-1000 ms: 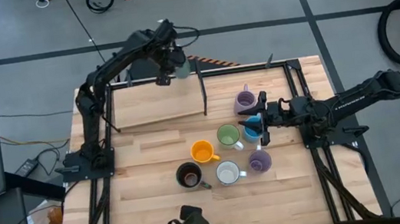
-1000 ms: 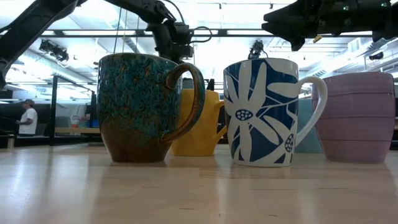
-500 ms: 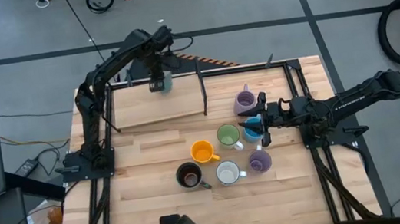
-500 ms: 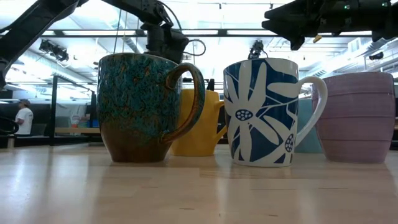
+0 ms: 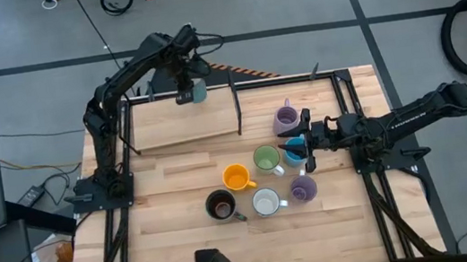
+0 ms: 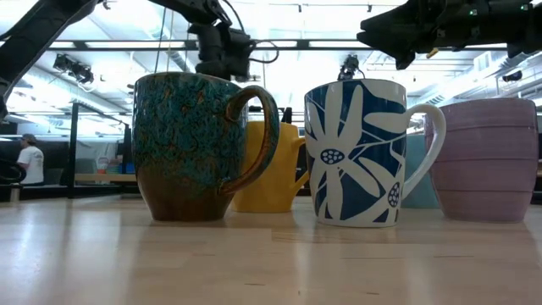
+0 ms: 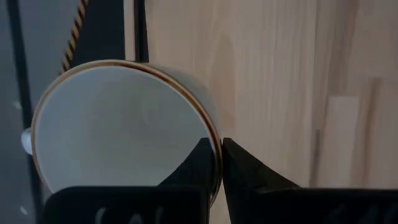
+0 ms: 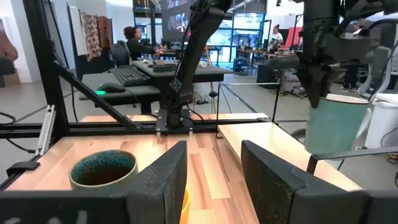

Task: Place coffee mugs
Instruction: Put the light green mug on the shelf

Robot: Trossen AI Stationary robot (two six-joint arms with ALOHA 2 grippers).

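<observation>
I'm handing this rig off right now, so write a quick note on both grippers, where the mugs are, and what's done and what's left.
Left gripper: jaws shut on the rim of a pale mug, held above the raised board at the table's far side.
Right gripper: jaws open, empty, over the blue mug.
Six mugs clustered mid-table: orange, green, blue, dark brown, white, lavender. A second lavender mug stands behind them.
Done: none visibly placed.
Left: set down the held mug, then move the other seven.
</observation>
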